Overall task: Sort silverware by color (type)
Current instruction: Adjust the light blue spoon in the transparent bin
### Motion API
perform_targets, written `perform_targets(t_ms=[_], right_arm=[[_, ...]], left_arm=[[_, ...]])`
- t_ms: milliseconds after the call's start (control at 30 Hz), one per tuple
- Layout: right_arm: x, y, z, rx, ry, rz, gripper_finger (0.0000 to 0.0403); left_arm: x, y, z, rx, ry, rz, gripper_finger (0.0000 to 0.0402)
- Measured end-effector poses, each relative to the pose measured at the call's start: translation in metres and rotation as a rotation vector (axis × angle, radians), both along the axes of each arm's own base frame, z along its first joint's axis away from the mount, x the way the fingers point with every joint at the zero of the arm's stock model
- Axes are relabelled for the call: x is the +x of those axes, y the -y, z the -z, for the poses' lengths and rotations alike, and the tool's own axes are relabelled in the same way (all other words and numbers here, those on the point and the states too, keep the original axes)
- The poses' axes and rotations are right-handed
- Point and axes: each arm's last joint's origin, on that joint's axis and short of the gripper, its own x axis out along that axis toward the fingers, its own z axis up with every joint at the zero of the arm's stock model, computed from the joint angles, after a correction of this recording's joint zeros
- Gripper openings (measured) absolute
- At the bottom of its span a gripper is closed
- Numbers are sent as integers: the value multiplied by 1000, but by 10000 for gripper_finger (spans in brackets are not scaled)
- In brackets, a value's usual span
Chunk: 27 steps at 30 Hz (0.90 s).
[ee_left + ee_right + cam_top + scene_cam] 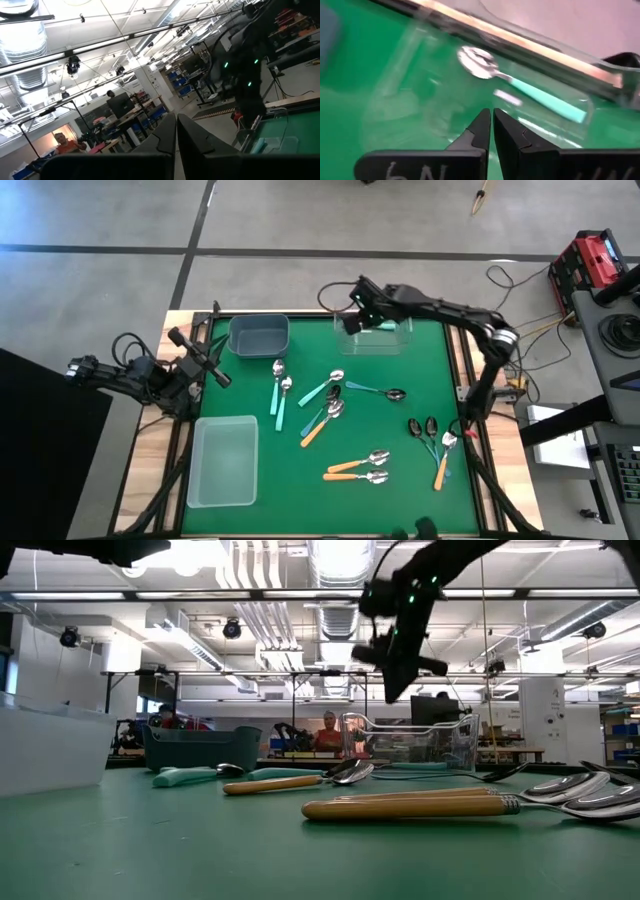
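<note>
I have the right end effector [352,308] pinched narrow and empty above the clear bin [374,336] at twelve o'clock, where one teal-handled spoon [520,89] lies. The left end effector [212,360], also pinched narrow and empty, waits at nine o'clock off the surface [300,470]. The other spoons [326,412] lie scattered from centre toward four o'clock.
</note>
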Motion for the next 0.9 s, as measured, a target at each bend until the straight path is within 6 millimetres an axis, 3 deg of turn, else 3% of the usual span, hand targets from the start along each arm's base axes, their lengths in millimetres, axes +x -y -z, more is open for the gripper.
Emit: perform_targets(t_ms=[167, 367, 900], right_arm=[[-2, 28, 30, 96, -168, 22, 12], [1, 45, 53, 146, -232, 43, 12], [-4, 57, 82, 209, -305, 72, 12]], left_arm=[[0, 0, 0, 0, -1, 0, 0], [0, 0, 0, 7, -7, -3, 0], [0, 0, 0, 8, -10, -4, 0]])
